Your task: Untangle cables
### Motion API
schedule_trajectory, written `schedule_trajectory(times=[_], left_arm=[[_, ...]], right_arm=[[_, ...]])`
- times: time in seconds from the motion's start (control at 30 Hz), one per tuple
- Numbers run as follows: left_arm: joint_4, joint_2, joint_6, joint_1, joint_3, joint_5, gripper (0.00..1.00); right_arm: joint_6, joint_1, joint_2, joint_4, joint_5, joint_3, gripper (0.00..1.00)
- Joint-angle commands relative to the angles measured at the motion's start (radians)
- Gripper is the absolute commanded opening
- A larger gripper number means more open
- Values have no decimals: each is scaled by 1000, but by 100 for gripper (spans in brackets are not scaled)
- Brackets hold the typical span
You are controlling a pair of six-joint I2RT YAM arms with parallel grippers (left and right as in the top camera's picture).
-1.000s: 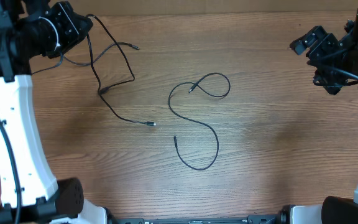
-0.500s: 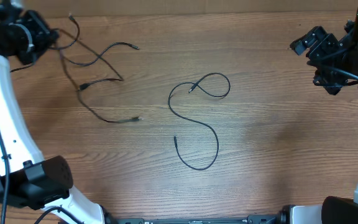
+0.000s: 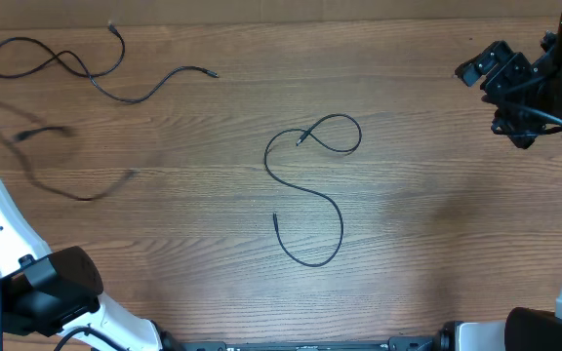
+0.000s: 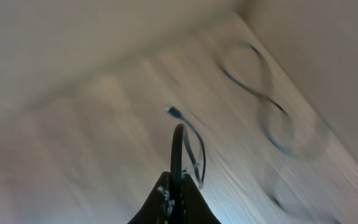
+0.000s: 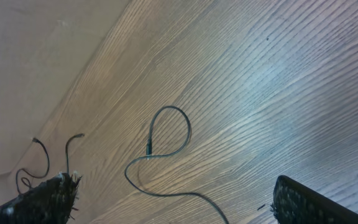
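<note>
The left gripper [image 4: 177, 190] is seen closed on a thin black cable [image 4: 178, 146], which is pinched between its fingers above the bench's [image 3: 437, 195] left edge. A smeared strand [image 3: 86, 198] near that edge is possibly the same cable, but this cannot be confirmed through the blur. A wavy cable [image 3: 130, 99] is laid across the far left corner. A third cable [image 3: 310, 188], looped and S-curved, is spread at the bench's middle. The right gripper [image 3: 491, 96] is held wide open and empty at the far right corner.
</note>
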Motion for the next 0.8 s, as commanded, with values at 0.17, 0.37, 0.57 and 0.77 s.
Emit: schedule_trajectory(times=[0.17, 0.37, 0.57, 0.77], left_arm=[[172, 75, 241, 3, 15, -378, 4], [188, 211, 310, -2, 15, -377, 4], [190, 314, 417, -36, 15, -378, 4], [159, 372, 432, -77, 15, -401, 4]], right_arm=[[-54, -1, 1, -2, 11, -3, 100], [-53, -1, 1, 10, 11, -3, 100], [-53, -1, 1, 22, 11, -3, 100], [-53, -1, 1, 24, 11, -3, 100]])
